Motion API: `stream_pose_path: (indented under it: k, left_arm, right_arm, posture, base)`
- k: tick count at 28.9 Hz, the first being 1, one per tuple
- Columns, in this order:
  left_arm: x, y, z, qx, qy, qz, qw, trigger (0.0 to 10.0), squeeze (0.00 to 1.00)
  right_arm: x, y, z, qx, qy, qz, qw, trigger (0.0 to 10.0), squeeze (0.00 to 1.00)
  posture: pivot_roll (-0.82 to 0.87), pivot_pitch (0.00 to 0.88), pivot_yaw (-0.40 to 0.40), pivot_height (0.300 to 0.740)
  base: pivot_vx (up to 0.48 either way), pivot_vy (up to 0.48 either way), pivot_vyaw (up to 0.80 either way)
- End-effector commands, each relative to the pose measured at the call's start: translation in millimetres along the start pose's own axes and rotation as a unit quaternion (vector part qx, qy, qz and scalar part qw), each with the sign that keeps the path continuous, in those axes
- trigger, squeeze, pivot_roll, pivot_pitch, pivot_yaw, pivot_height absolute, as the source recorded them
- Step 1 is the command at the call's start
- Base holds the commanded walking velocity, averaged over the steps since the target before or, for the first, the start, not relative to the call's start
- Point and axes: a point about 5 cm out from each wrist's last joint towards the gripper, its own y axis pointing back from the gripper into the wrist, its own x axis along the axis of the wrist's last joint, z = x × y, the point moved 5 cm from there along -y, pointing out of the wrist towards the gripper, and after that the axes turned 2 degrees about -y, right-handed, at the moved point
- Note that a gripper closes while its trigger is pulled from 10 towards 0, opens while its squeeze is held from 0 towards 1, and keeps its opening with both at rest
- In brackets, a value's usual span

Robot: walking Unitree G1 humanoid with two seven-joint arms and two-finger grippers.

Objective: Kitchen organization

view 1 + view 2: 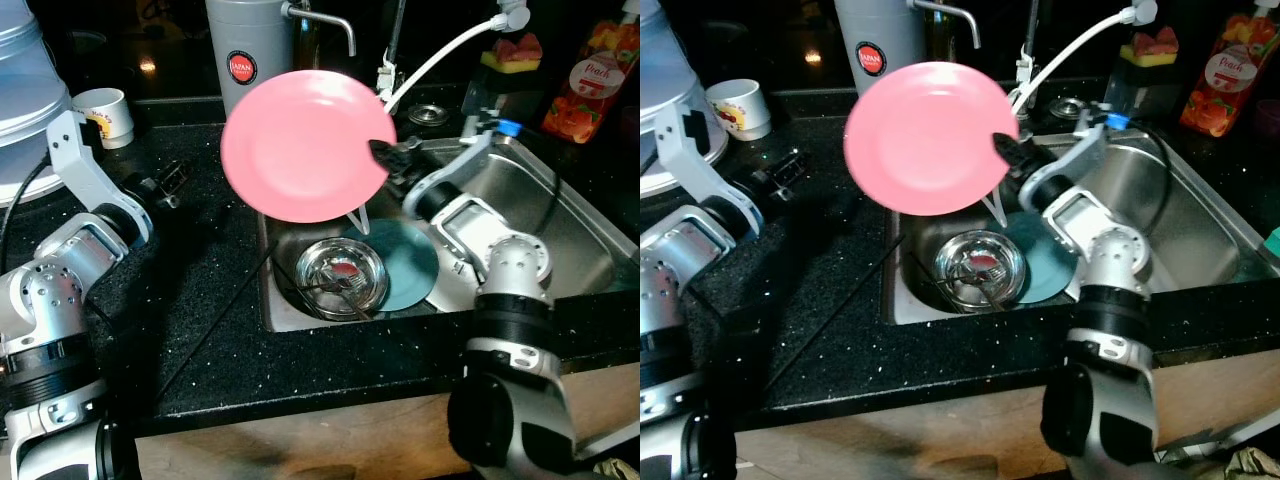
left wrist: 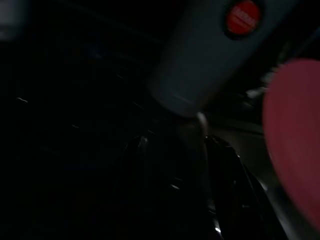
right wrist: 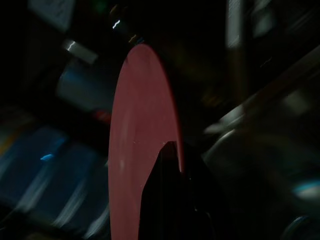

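Plate [image 1: 305,145], pink and round, held up in the air over the left end of the sink, clear of everything below. Pinched at its right rim by the right gripper [image 1: 385,155], fingers closed on the edge. Tilted nearly upright, face turned toward the camera and slightly up; seen edge-on in the right wrist view as a tall narrow oval with one black finger [image 3: 167,200] across its lower part.

Dark kitchen, dimly lit. Black speckled surface [image 1: 200,300] running along the front and left, steel sink [image 1: 560,220] set into it on the right. Behind the plate, tall grey canister [image 1: 245,50] with a round red label, and a tap [image 1: 325,20] beside it. White hose [image 1: 440,55] curving from upper right down toward the sink. In the basin, teal plate [image 1: 410,265] lying flat, steel bowl [image 1: 340,275] just left of it, overlapping its edge, with utensils inside. White mug [image 1: 105,115] at the back left. Bottle with peach label [image 1: 590,80] at the back right, sponge [image 1: 512,55] near it.

Left gripper [image 1: 170,180] low over the surface left of the sink; fingers holding nothing, gap between them too dark to judge.
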Motion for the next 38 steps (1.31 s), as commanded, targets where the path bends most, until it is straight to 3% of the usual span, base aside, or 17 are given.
stream_pose_path:
  k: [1, 2, 4, 5, 7, 9, 11, 13, 14, 15, 17, 21, 22, 26, 28, 29, 38]
  left_arm:
    - [-3, -1.3, -0.7, 0.009, -0.066, -0.005, 0.998, 10.0, 0.0]
    - [-3, -1.3, -0.7, 0.009, -0.066, -0.005, 0.998, 10.0, 0.0]
    - [-14, -2.9, 16.9, -0.03, -0.145, -0.022, 0.989, 10.0, 0.0]
    - [-14, -2.9, 16.9, -0.03, -0.145, -0.022, 0.989, 10.0, 0.0]
    - [-37, -1.1, 54.8, -0.118, -0.227, -0.042, 0.966, 10.0, 0.0]
    - [-70, 4.6, 92.0, -0.21, -0.272, -0.077, 0.936, 10.0, 0.0]
    - [-70, 4.6, 92.0, -0.21, -0.272, -0.077, 0.936, 10.0, 0.0]
    - [-84, 6.1, 99.8, -0.232, -0.288, -0.094, 0.924, 10.0, 0.0]
    - [-92, 6.6, 103.6, -0.242, -0.296, -0.104, 0.918, 10.0, 0.0]
    - [-101, 7.6, 108.8, -0.255, -0.299, -0.116, 0.912, 10.0, 0.0]
    - [-110, 8.9, 111.4, -0.262, -0.297, -0.133, 0.909, 10.0, 0.0]
    - [-113, 9.5, 111.9, -0.264, -0.298, -0.139, 0.907, 10.0, 0.0]
    - [-117, 11.0, 111.6, -0.268, -0.3, -0.147, 0.904, 10.0, 0.0]
    - [-125, 13.3, 105.7, -0.259, -0.292, -0.161, 0.907, 10.0, 0.0]
    - [-125, 13.3, 105.7, -0.259, -0.292, -0.161, 0.907, 10.0, 0.0]
    - [-125, 13.5, 104.0, -0.255, -0.278, -0.162, 0.912, 10.0, 0.0]
    - [-127, 14.4, 99.4, -0.251, -0.252, -0.168, 0.919, 10.0, 0.0]
  right_arm:
    - [7, 0.2, 9.7, -0.037, 0.08, 0.014, 0.996, 0.0, 0.0]
    - [7, 0.2, 9.7, -0.037, 0.08, 0.014, 0.996, 0.0, 0.0]
    - [7, 0.7, 15.3, -0.061, 0.168, 0.013, 0.984, 0.0, 0.0]
    - [7, 0.7, 15.3, -0.061, 0.168, 0.013, 0.984, 0.0, 0.0]
    - [1, -0.1, 18.4, -0.076, 0.285, 0.002, 0.955, 0.0, 0.0]
    - [-16, -2.3, 21.1, -0.075, 0.393, -0.023, 0.916, 0.0, 0.0]
    - [-16, -2.3, 21.1, -0.075, 0.393, -0.023, 0.916, 0.0, 0.0]
    - [-21, -3.4, 21.7, -0.073, 0.419, -0.026, 0.904, 0.0, 0.0]
    - [-26, -4.1, 21.6, -0.067, 0.442, -0.033, 0.894, 0.0, 0.0]
    - [-36, -4.8, 21.8, -0.054, 0.473, -0.048, 0.878, 0.9, 0.0]
    - [-48, -4.7, 23.5, -0.038, 0.499, -0.071, 0.863, 2.0, 0.0]
    - [-52, -4.6, 24.0, -0.033, 0.506, -0.08, 0.858, 2.0, 0.0]
    - [-57, -4.3, 24.6, -0.026, 0.518, -0.089, 0.851, 3.2, 0.0]
    - [-77, -1.7, 29.7, 0.0, 0.561, -0.13, 0.817, 4.5, 0.0]
    - [-77, -1.7, 29.7, 0.0, 0.561, -0.13, 0.817, 4.5, 0.0]
    - [-86, 0.1, 33.5, 0.011, 0.573, -0.156, 0.804, 10.0, 0.0]
    - [-111, 1.2, 50.5, 0.025, 0.593, -0.23, 0.772, 10.0, 0.0]
  posture:
    - [0.02, 0.004, 0.003, 0.74]
    - [0.02, 0.004, 0.003, 0.74]
    - [0.02, 0.002, 0.005, 0.74]
    - [0.02, 0.002, 0.005, 0.74]
    - [0.02, 0.0, 0.007, 0.74]
    - [0.02, 0.0, 0.009, 0.74]
    - [0.02, 0.0, 0.009, 0.74]
    - [0.02, 0.0, 0.011, 0.74]
    - [0.01, 0.0, 0.013, 0.74]
    - [0.01, 0.0, 0.015, 0.74]
    - [0.01, 0.0, 0.016, 0.74]
    - [0.01, 0.0, 0.016, 0.74]
    - [0.01, 0.0, 0.016, 0.74]
    - [0.02, 0.002, 0.013, 0.74]
    - [0.02, 0.002, 0.013, 0.74]
    - [0.02, 0.004, 0.012, 0.74]
    - [0.02, 0.011, 0.004, 0.74]
  base:
    - [0.0, 0.0, 0.0]
    - [0.0, 0.0, 0.0]
    - [0.0, 0.0, 0.0]
    - [0.0, 0.0, 0.0]
    - [0.0, 0.0, 0.0]
    - [0.0, 0.0, 0.0]
    - [0.0, 0.0, 0.0]
    - [0.0, 0.0, 0.0]
    - [0.0, 0.0, 0.0]
    - [0.0, 0.0, 0.0]
    - [0.0, 0.0, 0.0]
    - [0.0, 0.0, 0.0]
    - [0.0, 0.0, 0.0]
    - [0.0, 0.0, 0.0]
    - [0.0, 0.0, 0.0]
    - [0.0, 0.0, 0.0]
    - [0.0, 0.0, 0.0]
